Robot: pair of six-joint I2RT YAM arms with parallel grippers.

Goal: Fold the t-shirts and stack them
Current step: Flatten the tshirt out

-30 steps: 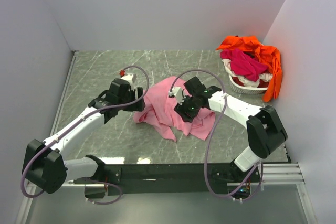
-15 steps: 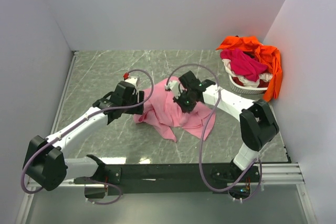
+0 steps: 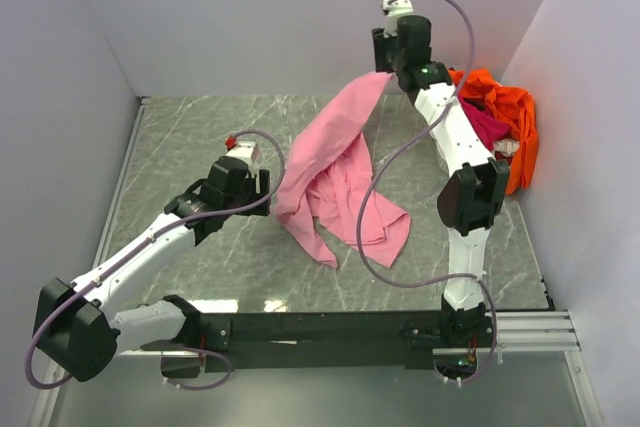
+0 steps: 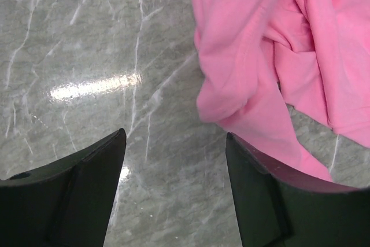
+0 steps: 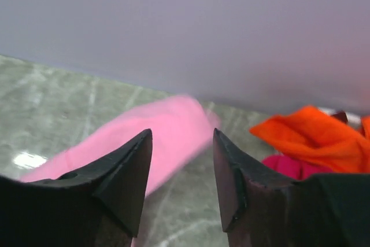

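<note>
Light pink soft cloth t-shirt (image 3: 335, 162): 1 end up in air near right fingers (image 5: 180, 137), rest draped on grey marble bench (image 3: 190, 132). Right fingers apart, no cloth seen between them. Left fingers (image 4: 176, 143) open, empty, beside shirt edge. Suggest: left pinches low corner, both pull taut, lay flat.

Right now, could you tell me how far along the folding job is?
Done: nothing folded or stacked. In hand: the pink shirt is rumpled, one end raised near the right claw; left claw open beside it. Left: orange shirt and magenta shirt lie heaped, unfolded.
</note>
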